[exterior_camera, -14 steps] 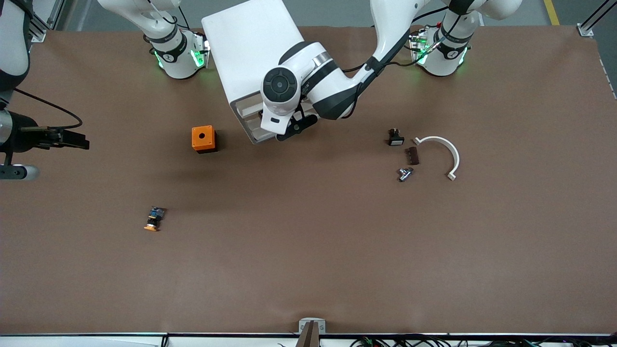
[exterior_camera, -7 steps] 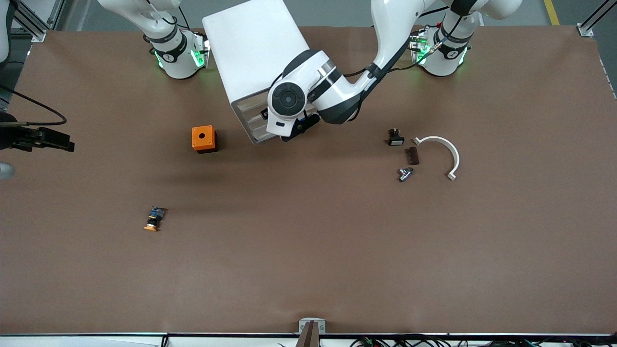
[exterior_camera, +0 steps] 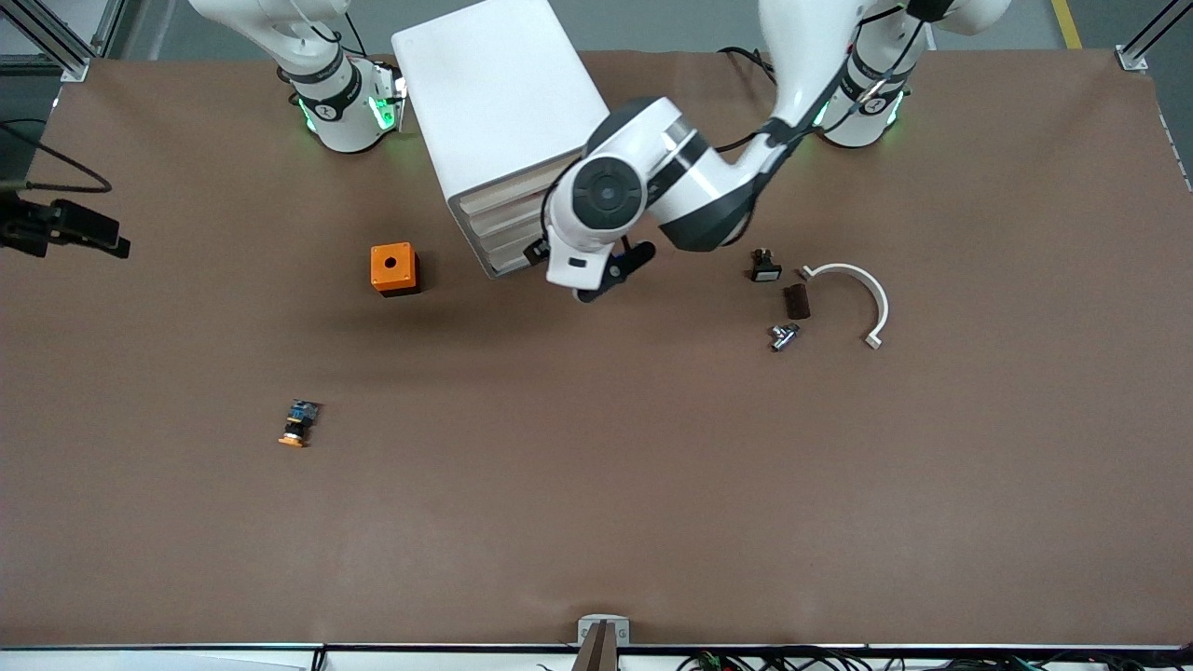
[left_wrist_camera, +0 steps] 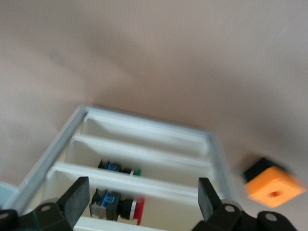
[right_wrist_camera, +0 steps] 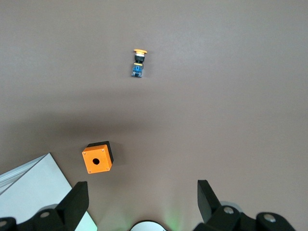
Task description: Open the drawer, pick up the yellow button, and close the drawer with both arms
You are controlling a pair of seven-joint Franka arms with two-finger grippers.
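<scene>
One tiny orange-capped, blue-bodied push button lies well apart from the spread, empty left gripper and spread right gripper; light, rigid, best pinched across its body.

Robotics laboratory or test cell. Evidenced by two white arms bolted at bases with green status lights, mounted along one edge of a wide table under brown matting. Aluminium profile framing at the corners, cable bundles along the near edge, grey floor with a yellow safety line. Small loose parts laid out as test items: orange cube, white curved bracket, white drawer cabinet.
</scene>
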